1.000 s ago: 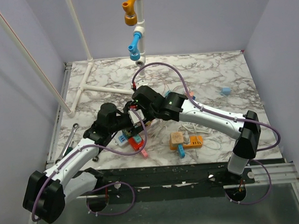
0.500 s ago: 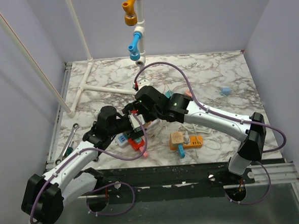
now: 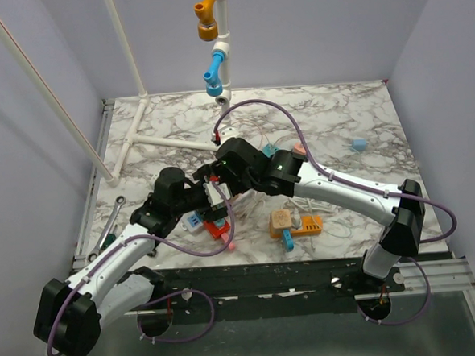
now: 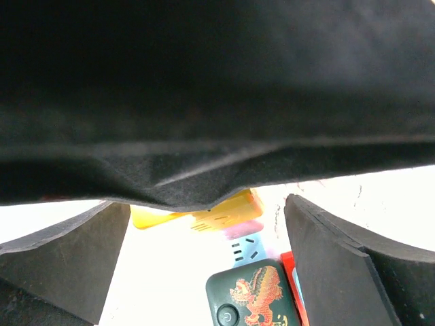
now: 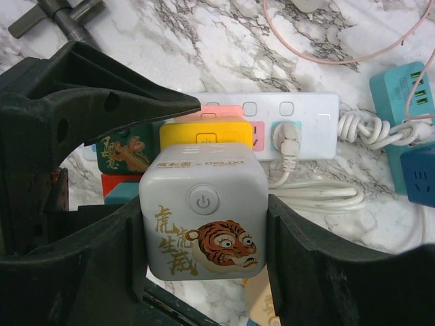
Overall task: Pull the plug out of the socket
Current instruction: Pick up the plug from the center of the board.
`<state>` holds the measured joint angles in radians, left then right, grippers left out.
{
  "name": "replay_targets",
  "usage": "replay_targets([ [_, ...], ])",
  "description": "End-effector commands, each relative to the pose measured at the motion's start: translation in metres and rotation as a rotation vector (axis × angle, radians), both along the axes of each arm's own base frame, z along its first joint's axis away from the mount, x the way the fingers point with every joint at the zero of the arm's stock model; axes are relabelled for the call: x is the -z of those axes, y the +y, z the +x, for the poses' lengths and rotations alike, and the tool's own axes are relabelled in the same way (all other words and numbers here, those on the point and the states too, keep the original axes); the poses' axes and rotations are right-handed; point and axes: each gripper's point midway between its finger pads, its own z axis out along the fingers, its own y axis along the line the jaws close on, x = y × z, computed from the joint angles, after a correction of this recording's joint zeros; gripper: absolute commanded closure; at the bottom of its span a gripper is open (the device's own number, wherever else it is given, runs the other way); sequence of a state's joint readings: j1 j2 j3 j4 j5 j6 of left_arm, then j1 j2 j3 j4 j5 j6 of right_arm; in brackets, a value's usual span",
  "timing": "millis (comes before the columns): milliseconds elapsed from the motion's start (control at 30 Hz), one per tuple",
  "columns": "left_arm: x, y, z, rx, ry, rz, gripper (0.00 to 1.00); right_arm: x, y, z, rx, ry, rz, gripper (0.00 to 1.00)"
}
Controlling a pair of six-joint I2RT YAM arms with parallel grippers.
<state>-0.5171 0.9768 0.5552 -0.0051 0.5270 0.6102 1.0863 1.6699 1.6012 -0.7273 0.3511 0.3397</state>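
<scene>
Frankly, with my right gripper (image 5: pixel 202 252) clamped on the plug (image 5: pixel 202 204), whether seated in the power strip (image 5: pixel 299 122) or clear of it I cannot tell, and my left gripper (image 4: pixel 204 227) gaping beside it, the strip, seemingly unpinned, has not lifted.

Gold 虎虎生威 and a power symbol on the white cube plug (image 5: pixel 202 224); power symbol on green cube (image 4: pixel 255 299).

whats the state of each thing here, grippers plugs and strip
left gripper, jaws open, empty
right gripper, jaws shut on the white tiger cube
white tiger cube, gripped upright; seated in a socket or free, cannot tell
power strip, lying flat
round white plug, plugged into the power strip
dark green cube, ungripped
</scene>
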Motion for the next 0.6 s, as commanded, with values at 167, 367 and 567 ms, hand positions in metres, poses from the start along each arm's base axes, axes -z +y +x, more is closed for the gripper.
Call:
replay_targets([
  [167, 0.015, 0.019, 0.007, -0.119, 0.066, 0.027, 0.04, -0.049, 0.013, -0.009, -0.036, -0.059, 0.173, 0.99],
  [367, 0.005, 0.024, 0.006, -0.136, 0.123, -0.008, 0.02, -0.079, 0.003, 0.000, -0.005, -0.133, 0.164, 0.99],
  [567, -0.031, 0.024, 0.003, -0.157, 0.135, -0.102, 0.02, -0.114, -0.016, 0.000, 0.027, -0.191, 0.195, 0.99],
])
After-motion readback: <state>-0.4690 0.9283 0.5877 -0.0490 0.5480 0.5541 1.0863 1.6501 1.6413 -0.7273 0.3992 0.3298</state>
